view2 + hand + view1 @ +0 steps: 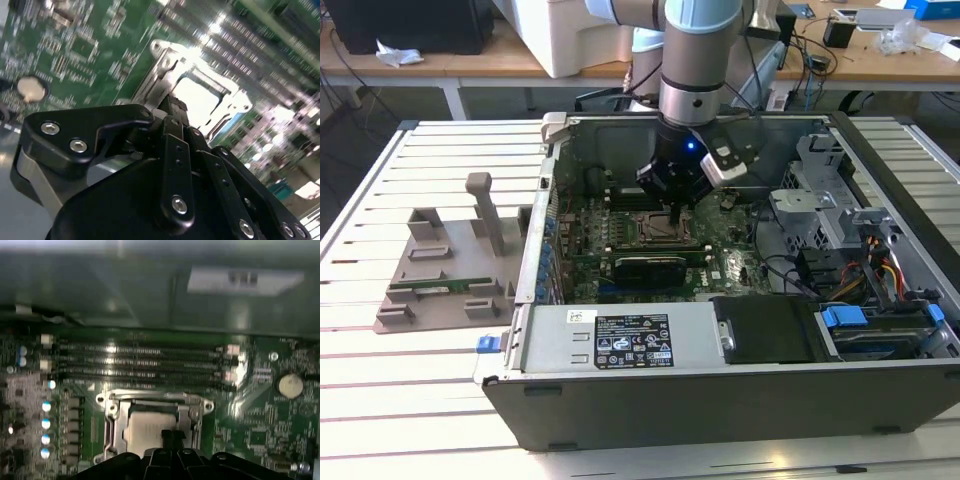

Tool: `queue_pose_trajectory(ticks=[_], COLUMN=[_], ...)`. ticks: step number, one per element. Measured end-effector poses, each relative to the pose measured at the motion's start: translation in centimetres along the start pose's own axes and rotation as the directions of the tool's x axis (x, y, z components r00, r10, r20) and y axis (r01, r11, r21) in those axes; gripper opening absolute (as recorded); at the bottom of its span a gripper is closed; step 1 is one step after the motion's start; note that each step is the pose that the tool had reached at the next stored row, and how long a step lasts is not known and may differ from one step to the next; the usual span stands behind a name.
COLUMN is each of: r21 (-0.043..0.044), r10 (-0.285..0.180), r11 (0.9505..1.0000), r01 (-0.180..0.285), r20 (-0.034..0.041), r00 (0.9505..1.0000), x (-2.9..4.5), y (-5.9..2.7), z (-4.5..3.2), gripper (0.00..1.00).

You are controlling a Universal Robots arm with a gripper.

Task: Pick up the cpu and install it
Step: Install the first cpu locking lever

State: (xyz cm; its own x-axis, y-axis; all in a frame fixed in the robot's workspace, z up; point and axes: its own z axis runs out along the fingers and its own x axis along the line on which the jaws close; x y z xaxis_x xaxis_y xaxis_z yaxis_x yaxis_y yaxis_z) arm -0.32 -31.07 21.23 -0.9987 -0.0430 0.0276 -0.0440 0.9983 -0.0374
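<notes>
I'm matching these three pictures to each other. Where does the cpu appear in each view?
Exterior view: the cpu is too small to make out; the gripper stands over the socket frame.
First wrist view: the cpu lies pale inside the metal socket frame.
Second wrist view: the cpu glares beyond the gripper.
Shared landmark: the socket frame.

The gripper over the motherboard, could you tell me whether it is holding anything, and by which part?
It cannot be told. The gripper is down at the cpu lying in the socket, but its fingertips' contact is hidden.
</notes>
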Motion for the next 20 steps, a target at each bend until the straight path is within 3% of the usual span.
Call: queue_pose_trajectory(ticks=[3, 5, 7, 12, 20], r21=[0.0004, 0.0000, 0.0001, 0.0001, -0.0001], r10=[0.000, 0.000, 0.000, 0.000, 0.000], r11=[1.0000, 1.0000, 1.0000, 1.0000, 1.0000], r01=[0.000, 0.000, 0.000, 0.000, 0.000], r20=[-0.0002, 0.0000, -0.0001, -0.0001, -0.0001], r00=[1.0000, 1.0000, 1.0000, 1.0000, 1.0000], x=[0.02, 0.05, 0.10, 0.17, 0.17], y=[-0.28, -0.31, -0.39, -0.49, -0.49], z=[-0.13, -1.05, -3.07, -5.67, -5.76], gripper=[0.11, 0.11, 0.11, 0.11, 0.11])
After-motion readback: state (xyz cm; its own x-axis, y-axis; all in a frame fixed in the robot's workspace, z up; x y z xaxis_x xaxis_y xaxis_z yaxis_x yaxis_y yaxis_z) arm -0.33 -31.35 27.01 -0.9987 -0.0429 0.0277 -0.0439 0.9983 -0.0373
